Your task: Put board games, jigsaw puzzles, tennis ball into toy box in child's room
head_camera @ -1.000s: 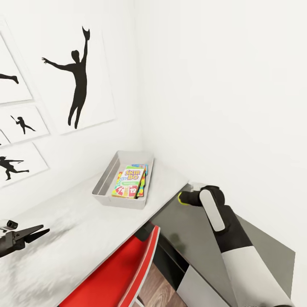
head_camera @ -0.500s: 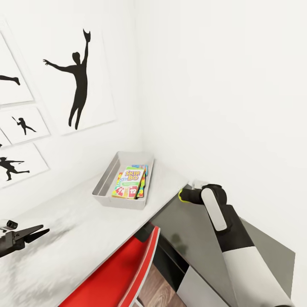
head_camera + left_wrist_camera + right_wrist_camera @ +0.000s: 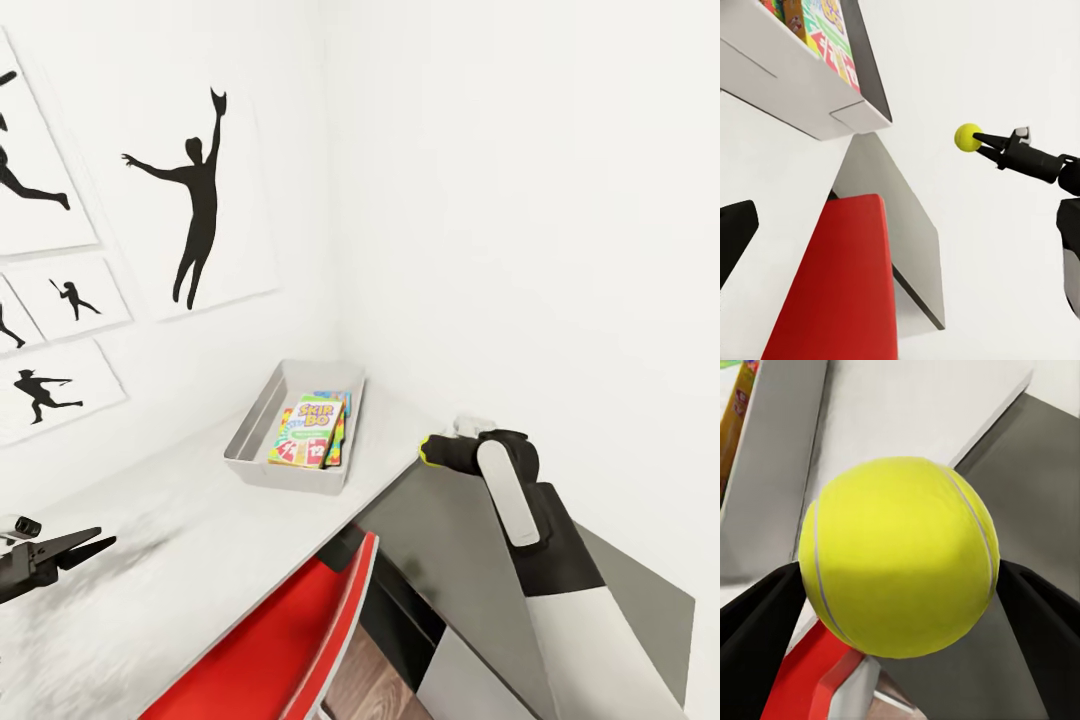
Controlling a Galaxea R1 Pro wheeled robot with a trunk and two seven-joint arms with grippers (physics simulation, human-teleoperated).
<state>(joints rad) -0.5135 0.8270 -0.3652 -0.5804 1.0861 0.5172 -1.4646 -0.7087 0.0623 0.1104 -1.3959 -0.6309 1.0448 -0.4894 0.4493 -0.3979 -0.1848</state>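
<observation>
Right gripper [image 3: 979, 141]: clenched on the tennis ball [image 3: 900, 556], one black finger on each side, held in the air past the table's end, above the lower grey cabinet [image 3: 470, 560]. Left gripper [image 3: 85, 545]: empty, fingers parted, over the near part of the white table [image 3: 200, 540]. Toy box [image 3: 250, 430]: on the table near the wall corner, holding the Skip-Bo game [image 3: 308, 434] on top of other bright flat toys. Red chair [image 3: 270, 640]: beside the table's edge.
</observation>
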